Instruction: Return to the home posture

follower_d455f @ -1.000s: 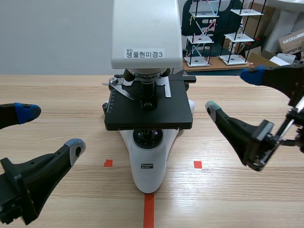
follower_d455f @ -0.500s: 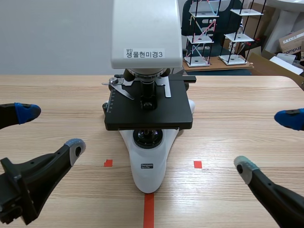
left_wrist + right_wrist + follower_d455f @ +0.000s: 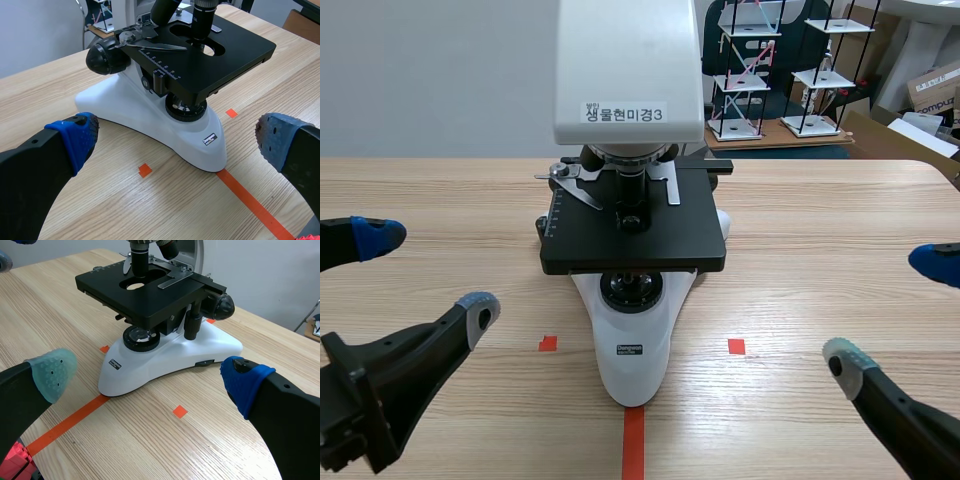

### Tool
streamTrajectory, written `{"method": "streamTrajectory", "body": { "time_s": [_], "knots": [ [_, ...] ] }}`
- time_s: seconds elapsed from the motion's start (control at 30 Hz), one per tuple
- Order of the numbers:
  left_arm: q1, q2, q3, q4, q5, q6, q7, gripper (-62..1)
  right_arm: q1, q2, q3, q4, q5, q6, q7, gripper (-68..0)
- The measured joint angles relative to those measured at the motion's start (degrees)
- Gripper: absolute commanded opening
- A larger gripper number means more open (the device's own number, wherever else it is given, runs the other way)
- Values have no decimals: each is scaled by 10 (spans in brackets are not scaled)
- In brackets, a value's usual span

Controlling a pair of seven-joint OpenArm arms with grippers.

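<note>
Homing is the step in hand, and by our judgement it is nearly done: both arms sit low at the near side of the table (image 3: 820, 230), well apart from the microscope (image 3: 632, 250) standing at its middle. In the scene view we find the left end effector (image 3: 430, 273) at about 8 o'clock from the microscope's white base, its fingers spread wide with nothing between them. The right end effector (image 3: 890, 308) mirrors it at about 4 o'clock, equally spread and empty, with most of its arm out of sight past the picture's edge. Each wrist view confirms this: the two padded tips stand far apart, and through the gap we look at the microscope's base and black stage, which neither end effector touches. An orange-red tape line (image 3: 633, 440) runs from the base toward 6 o'clock, between the two arms. We think the next move calls for little more than a small settling of the joints into the rest pose, with the fingers kept apart. It needs no reach toward 12 o'clock, where the stage and its side knobs could be bumped
</note>
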Motion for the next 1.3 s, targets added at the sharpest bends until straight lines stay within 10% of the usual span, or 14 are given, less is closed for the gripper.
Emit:
{"method": "streamTrajectory", "body": {
  "time_s": [1.3],
  "knots": [
    [0,0,0,0,0,0,0,14,4,0,0,0,-9,0,5,4]
  ]
}}
